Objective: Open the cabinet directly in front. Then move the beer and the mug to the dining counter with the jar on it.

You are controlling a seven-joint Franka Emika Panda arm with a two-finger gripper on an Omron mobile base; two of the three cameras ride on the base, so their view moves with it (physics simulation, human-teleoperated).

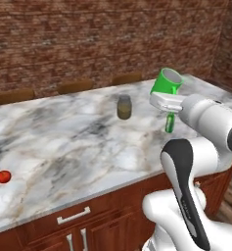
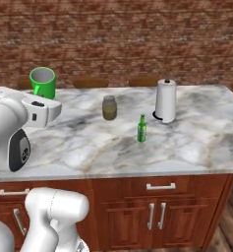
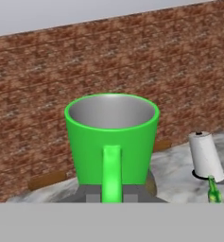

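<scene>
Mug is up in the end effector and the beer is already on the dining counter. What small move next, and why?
Probably lower the mug straight down toward the marble. The end effector is shut on its handle and holds it tilted above the dining counter, clear of the jar and the beer. The marble near the mug looks bare, so it could likely be set down there.

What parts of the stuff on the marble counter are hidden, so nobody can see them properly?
- Slim green glass bottle: left base view, its top behind the white arm; hand view, cut off by the bottom band.
- Bright green mug: hand view, its base hidden by the closed gripper; whether it touches the marble counter is unclear.
- Olive-brown jar: contents too small to tell.
</scene>
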